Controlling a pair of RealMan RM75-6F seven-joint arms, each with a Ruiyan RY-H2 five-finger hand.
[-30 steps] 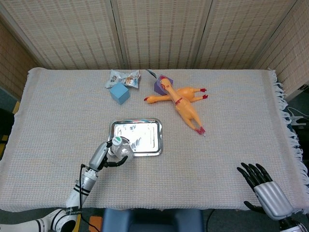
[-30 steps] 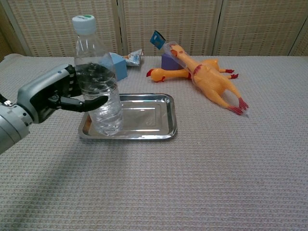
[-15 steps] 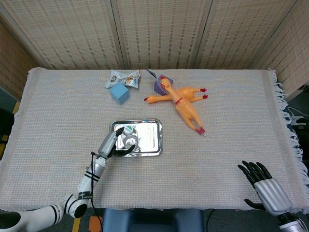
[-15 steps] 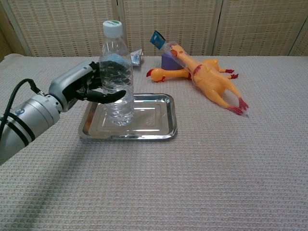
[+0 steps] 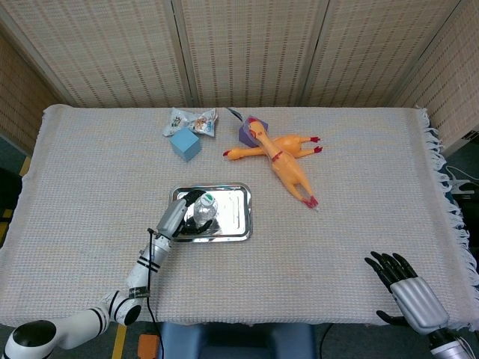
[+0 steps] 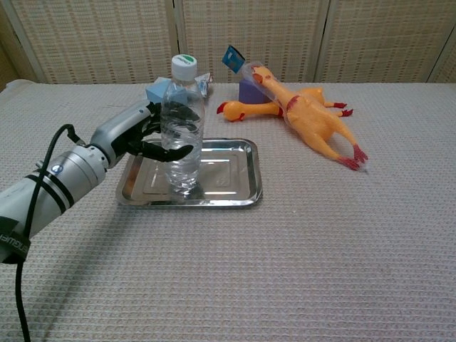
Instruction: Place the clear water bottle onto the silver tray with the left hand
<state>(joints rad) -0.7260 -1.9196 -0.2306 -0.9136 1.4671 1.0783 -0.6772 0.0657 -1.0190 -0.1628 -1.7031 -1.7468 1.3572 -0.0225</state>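
The clear water bottle [image 6: 182, 128] with a white and green cap stands upright inside the silver tray [image 6: 239, 187], its base at or just above the tray floor. My left hand [image 6: 139, 135] grips the bottle around its middle from the left. From the head view the bottle [image 5: 204, 209] shows cap-up over the left half of the tray [image 5: 233, 213], with the left hand [image 5: 179, 215] wrapped beside it. My right hand [image 5: 410, 288] hovers over the table's near right corner, fingers spread and holding nothing.
A yellow rubber chicken [image 5: 284, 161] lies behind and right of the tray, against a purple block [image 5: 245, 133]. A blue cube [image 5: 185, 143] and a snack packet [image 5: 191, 120] sit at the back left. The woven cloth [image 5: 359, 202] covers the table.
The left hand has carried the bottle forward and to the right, from the tray's near left corner to over the tray, and lowered it. The right hand has hardly moved.
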